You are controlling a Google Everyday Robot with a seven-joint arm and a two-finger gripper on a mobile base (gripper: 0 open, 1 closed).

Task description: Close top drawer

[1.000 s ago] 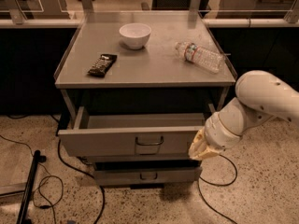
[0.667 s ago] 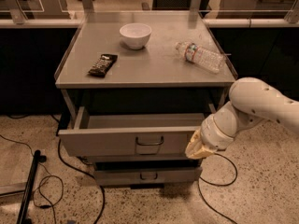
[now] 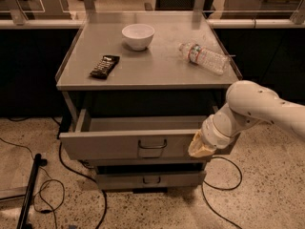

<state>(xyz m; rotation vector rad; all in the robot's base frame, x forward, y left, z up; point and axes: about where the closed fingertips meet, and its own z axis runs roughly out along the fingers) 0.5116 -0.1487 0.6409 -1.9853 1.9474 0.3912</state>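
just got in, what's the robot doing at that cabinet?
The robot has its hand at the right end of the top drawer front, apparently against it. The drawer stands pulled well out, not yet closed. A lower drawer beneath sits slightly out. On the cabinet top: a white bowl, a plastic bottle lying on its side and a dark packet.

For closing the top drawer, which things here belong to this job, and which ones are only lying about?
Belong to the job: top drawer, standing open; pincer, at the right end of its front.

Only lying about: white bowl, dark packet and tipped-over water bottle on the cabinet top; lower drawer.
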